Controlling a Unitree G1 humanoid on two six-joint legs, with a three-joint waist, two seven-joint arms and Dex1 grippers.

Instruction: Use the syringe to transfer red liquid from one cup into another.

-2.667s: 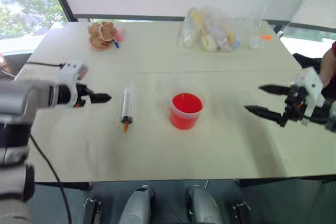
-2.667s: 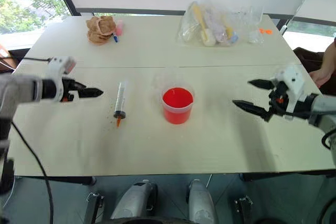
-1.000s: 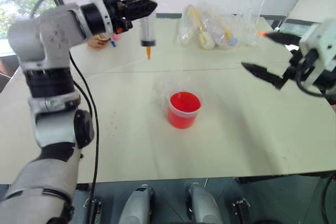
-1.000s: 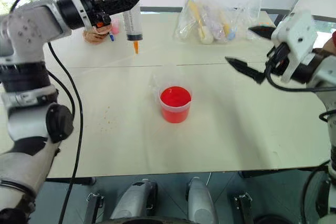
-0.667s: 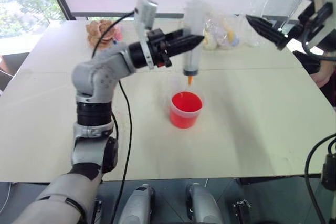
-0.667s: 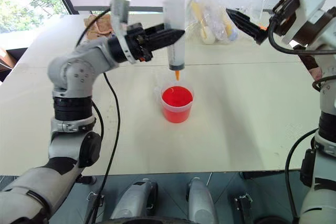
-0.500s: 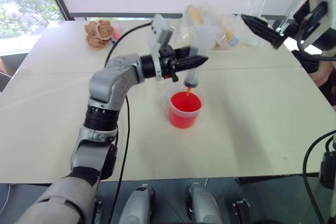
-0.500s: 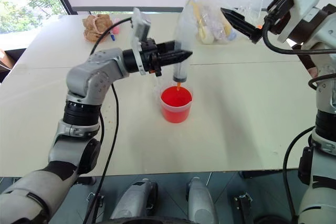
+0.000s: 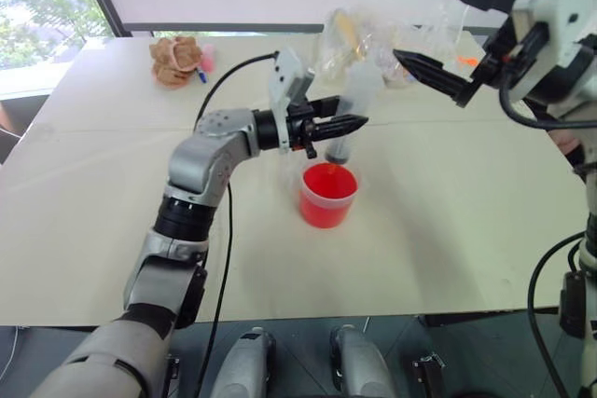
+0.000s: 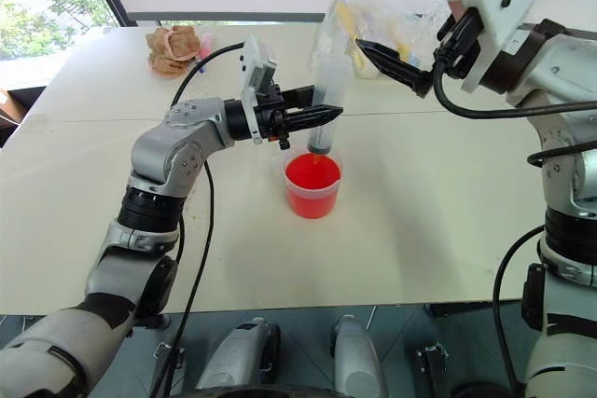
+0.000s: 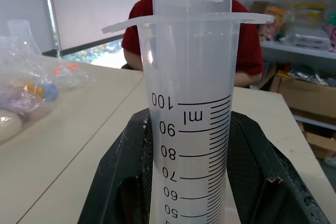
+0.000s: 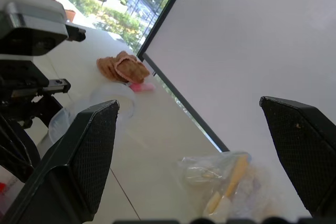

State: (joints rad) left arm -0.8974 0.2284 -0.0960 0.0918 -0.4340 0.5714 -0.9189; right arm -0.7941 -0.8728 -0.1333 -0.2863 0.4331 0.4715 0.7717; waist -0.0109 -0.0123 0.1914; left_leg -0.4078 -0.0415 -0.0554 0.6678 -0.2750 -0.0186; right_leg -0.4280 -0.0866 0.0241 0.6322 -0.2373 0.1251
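Upright over the desk (image 9: 448, 230), the syringe (image 9: 350, 114) stands clamped in the left pincer (image 9: 350, 123), its lower end dipped at the rim of the red cup (image 9: 328, 195) that holds the red liquid (image 9: 329, 180). To the right and higher, the right pincer (image 9: 438, 30) hangs spread wide and empty, near the syringe's top.

From the right eye, the syringe barrel looks clear, so the draw appears not yet begun; clear plastic bags (image 10: 373, 44) lie at the desk's far edge.

At the left wrist, black fingers (image 11: 126, 182) grip the barrel on both sides beneath its flange, scale marks facing out; a person in red sits beyond.

At the right wrist, two fingers (image 12: 79, 161) stand far apart, framing the desk.

Filling, carrying and emptying into the second cup all remain; that cup cannot be made out.
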